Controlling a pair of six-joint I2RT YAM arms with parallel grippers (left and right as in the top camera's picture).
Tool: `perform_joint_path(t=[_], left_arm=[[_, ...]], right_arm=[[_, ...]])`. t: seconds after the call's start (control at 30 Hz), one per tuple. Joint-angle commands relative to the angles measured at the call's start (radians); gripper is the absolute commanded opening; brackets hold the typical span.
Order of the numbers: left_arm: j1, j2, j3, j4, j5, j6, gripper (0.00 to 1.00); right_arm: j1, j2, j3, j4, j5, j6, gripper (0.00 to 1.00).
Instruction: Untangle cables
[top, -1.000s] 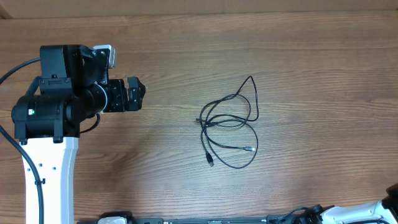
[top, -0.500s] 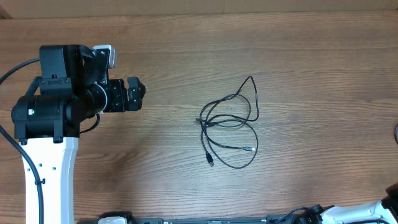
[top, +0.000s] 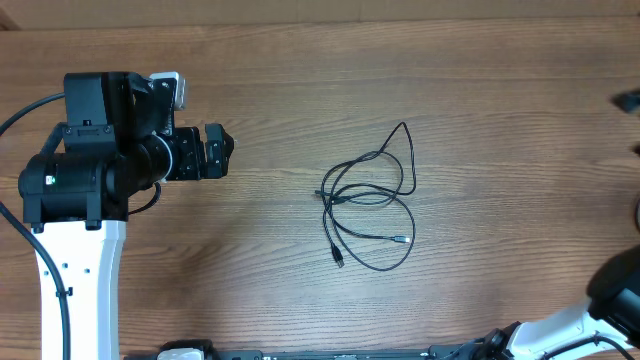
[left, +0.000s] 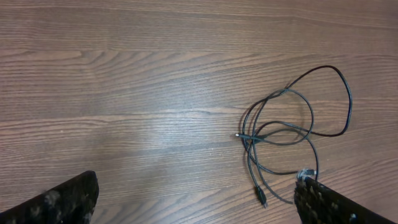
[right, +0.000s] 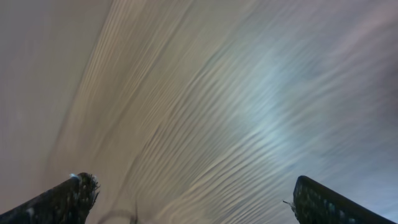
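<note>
Lying near the middle of the wooden table (top: 500, 60), thin black cables (top: 368, 200) overlap in one bunch of loops | left gripper (left: 196, 193) wide open, empty, well apart | right gripper (right: 193, 186) wide open, empty | untangling begun, one cable laid aside at the right edge, the rest left.

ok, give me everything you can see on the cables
The cables are thin black flexible cords, lying flat in a loose tangle of overlapping loops near the middle of the wooden table, but for one laid aside at the right edge. One end carries a silvery plug, another a black plug. Only the tabletop touches them.
</note>
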Motion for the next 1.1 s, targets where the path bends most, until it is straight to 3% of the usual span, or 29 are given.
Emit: perform_joint_path(t=[0.0,0.27,0.53,0.87,0.97,1.0,1.07], left_arm=[[-0.003,-0.002,0.013,0.001,-0.006,-0.014,1.00],[-0.003,-0.002,0.013,0.001,-0.006,-0.014,1.00],[-0.003,-0.002,0.013,0.001,-0.006,-0.014,1.00],[-0.003,-0.002,0.013,0.001,-0.006,-0.014,1.00],[-0.003,-0.002,0.013,0.001,-0.006,-0.014,1.00],[-0.003,-0.002,0.013,0.001,-0.006,-0.014,1.00],[-0.004,-0.002,0.013,0.001,-0.006,-0.014,1.00]], right_arm=[[0.132,-0.006,-0.002,-0.018,-0.013,-0.043,1.00],[0.526,-0.005,-0.012,-0.018,0.109,-0.043,1.00],[0.794,-0.004,-0.118,0.087,0.220,-0.043,1.00],[0.876,-0.004,-0.389,0.337,0.238,-0.027,0.98],[0.876,-0.004,-0.417,0.338,0.238,-0.028,0.52],[0.876,-0.005,-0.415,0.331,0.238,-0.029,0.08],[0.876,-0.005,-0.401,0.316,0.238,-0.029,0.04]])
